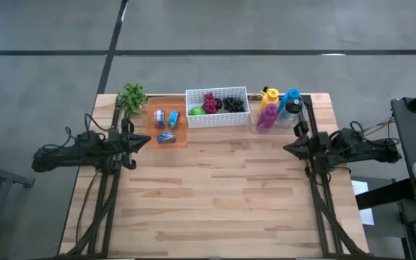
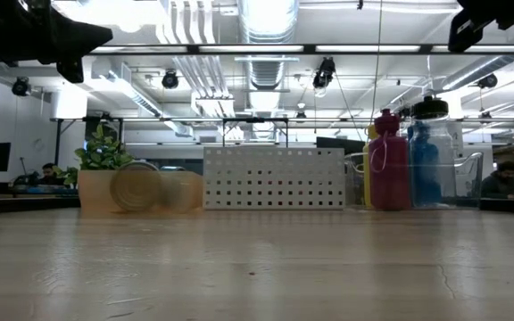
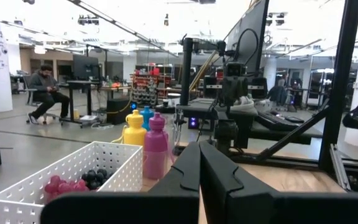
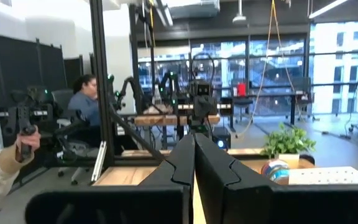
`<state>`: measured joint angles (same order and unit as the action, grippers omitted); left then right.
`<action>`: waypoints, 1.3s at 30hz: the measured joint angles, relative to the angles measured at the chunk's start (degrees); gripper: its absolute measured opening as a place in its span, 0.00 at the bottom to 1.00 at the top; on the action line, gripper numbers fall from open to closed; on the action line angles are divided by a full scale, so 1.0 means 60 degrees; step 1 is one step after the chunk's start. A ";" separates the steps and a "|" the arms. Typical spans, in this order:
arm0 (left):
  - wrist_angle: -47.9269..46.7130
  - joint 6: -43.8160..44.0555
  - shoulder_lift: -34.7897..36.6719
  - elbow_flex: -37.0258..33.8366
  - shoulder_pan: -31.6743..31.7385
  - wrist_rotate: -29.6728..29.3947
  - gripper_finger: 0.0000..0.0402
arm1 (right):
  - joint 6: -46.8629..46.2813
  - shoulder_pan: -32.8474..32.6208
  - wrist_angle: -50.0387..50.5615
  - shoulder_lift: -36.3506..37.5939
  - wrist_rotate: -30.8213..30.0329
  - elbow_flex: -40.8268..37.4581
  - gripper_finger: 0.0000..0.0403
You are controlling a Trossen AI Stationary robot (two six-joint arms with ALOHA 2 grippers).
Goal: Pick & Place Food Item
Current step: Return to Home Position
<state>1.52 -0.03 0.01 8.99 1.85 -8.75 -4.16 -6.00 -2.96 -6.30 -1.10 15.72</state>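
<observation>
At mid-left and mid-right of the frame, the left pincer (image 1: 141,141) and right pincer (image 1: 289,148) hang closed and empty, because the fruit (image 1: 211,103) already lies in the white bin (image 1: 217,120).

Left arm (image 1: 85,150): near-black housing throughout, built of blocky joint segments. Loose black cables (image 1: 67,134) loop off its outer end. Right arm (image 1: 352,148): same dark finish and build, with thin cabling at its outer end. Left jaws: two matte black fingers (image 3: 182,180), flat-faced and angular, tapering from a broad black base to narrow tips. Right jaws: matching black fingers (image 4: 179,168), same profile. Screws and markings are too small to tell.
</observation>
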 joint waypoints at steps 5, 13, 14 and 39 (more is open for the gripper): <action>0.0050 0.0000 0.0000 -0.0094 0.0000 0.0000 0.00 | -0.0047 0.0000 0.0138 0.0944 0.0002 -0.0244 0.02; 0.0607 -0.0026 0.0000 -0.0728 -0.0004 0.0000 0.00 | -0.0066 0.0000 0.0251 0.0969 0.0010 -0.0210 0.02; 0.0754 -0.0023 0.0000 -0.0820 -0.0004 0.0000 0.00 | -0.0067 0.0000 0.0248 0.0981 0.0011 -0.0210 0.02; 0.0665 -0.0219 0.0000 -0.1467 -0.0004 0.0047 0.00 | 0.0239 0.0002 -0.0124 0.0988 0.0034 -0.2537 0.02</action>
<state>5.51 -1.34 0.01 0.19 1.83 -8.47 -2.73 -5.99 -3.70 -0.38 -0.90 0.49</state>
